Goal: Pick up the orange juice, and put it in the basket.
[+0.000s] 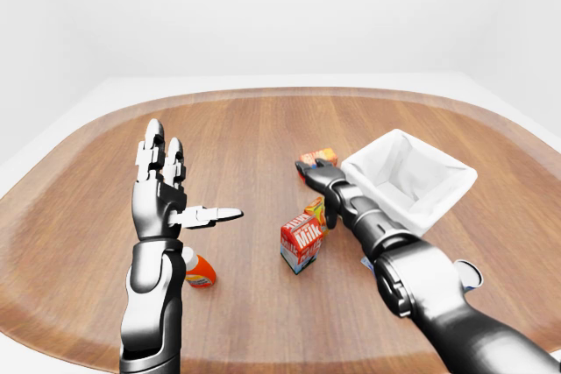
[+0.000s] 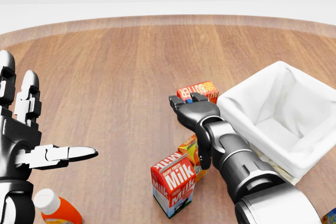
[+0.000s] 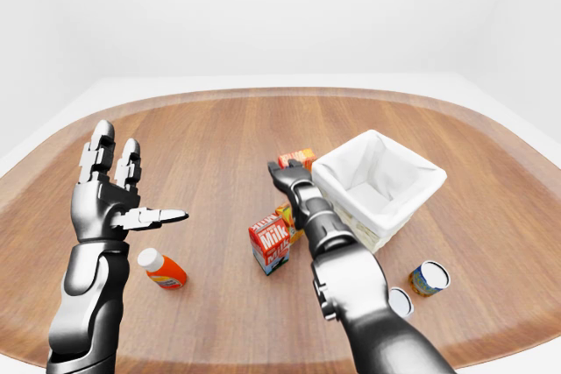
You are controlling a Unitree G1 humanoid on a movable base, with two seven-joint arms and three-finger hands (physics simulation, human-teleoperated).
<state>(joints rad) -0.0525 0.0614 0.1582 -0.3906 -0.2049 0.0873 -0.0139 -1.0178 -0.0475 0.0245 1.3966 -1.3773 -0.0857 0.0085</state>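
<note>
A humanoid robot's right hand reaches out low over a round wooden table, fingers spread and empty, just short of an orange-red butter box lying beside a white cloth-lined basket. The orange juice, a small orange carton, stands nearer the robot, tucked against a red milk carton and partly hidden under the robot's own right hand in the head view. The left hand is raised at the left of the scene, fingers splayed, gripping nothing; below it lies an orange bottle with a white cap. Two cans sit in front of the basket in the right-eye view.

The juice carton looks light and fairly stiff, its printed faces likely smooth, and it may dent if squeezed hard. The sensible hold seems to be across two opposite flat sides around mid-height, though the milk carton pressed alongside leaves little room for fingers there.
</note>
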